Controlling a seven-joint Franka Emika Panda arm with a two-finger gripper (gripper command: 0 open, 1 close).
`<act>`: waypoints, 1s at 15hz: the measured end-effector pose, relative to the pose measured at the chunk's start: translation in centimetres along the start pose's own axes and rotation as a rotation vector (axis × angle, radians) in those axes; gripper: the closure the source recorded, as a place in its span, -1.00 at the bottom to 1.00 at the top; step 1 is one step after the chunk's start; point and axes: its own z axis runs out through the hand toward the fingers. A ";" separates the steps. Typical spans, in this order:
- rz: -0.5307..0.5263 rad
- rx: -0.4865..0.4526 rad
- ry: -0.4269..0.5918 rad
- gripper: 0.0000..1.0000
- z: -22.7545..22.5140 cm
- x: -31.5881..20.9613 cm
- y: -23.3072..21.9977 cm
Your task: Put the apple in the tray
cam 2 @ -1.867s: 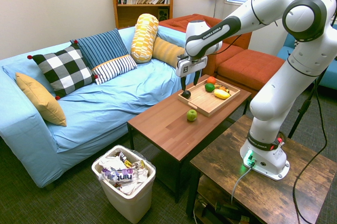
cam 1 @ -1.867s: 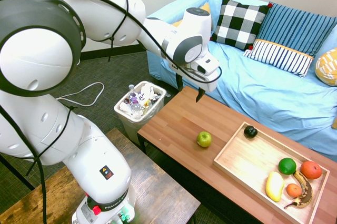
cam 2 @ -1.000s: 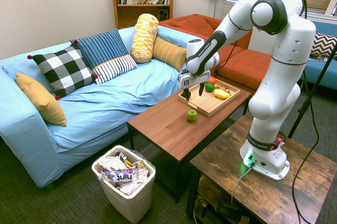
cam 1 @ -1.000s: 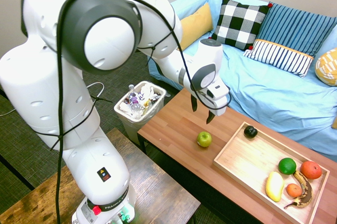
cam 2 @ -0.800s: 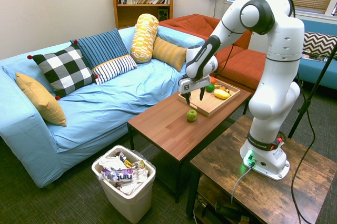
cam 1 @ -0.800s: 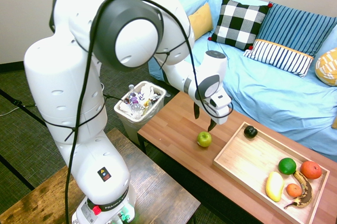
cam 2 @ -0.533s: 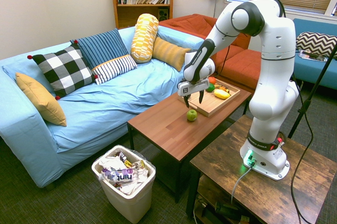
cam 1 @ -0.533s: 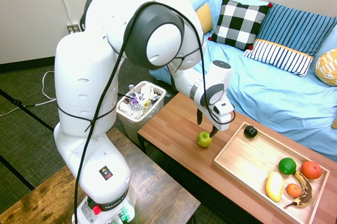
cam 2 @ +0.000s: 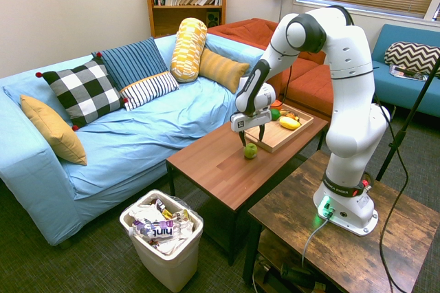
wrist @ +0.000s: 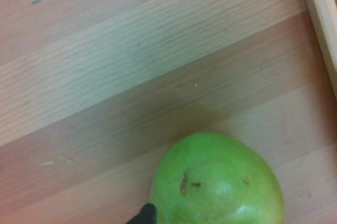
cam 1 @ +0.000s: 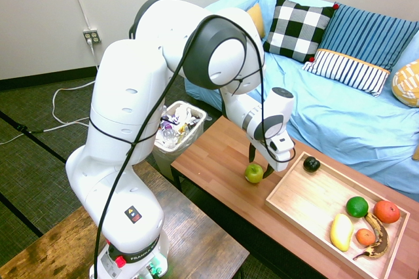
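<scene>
The yellow-green apple rests on the red-brown coffee table, a short way from the near end of the light-wood tray. My gripper hangs open right over the apple, one finger on each side of its top, with no grip on it. In the wrist view the apple fills the lower middle from very close. A strip of the tray rim runs along one edge there.
The tray holds a small dark fruit, a lime, a red-orange fruit, a yellow fruit, a small orange and a brown banana. A full trash bin stands by the table's end. The blue sofa lies behind.
The arm has swung down and toward the apple. The gripper, high above the table before, now stands just over the apple, still open. The apple has not moved.
</scene>
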 end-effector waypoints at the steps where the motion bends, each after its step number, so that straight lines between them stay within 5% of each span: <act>1: 0.001 -0.005 -0.007 -1.00 0.6 0.0 -0.2; 6: -0.003 -0.029 -0.031 -1.00 3.2 -0.6 -1.3; 7: -0.004 -0.033 -0.033 1.00 3.6 -0.8 -1.6; 15: 0.008 -0.028 -0.046 1.00 4.0 -0.2 -1.7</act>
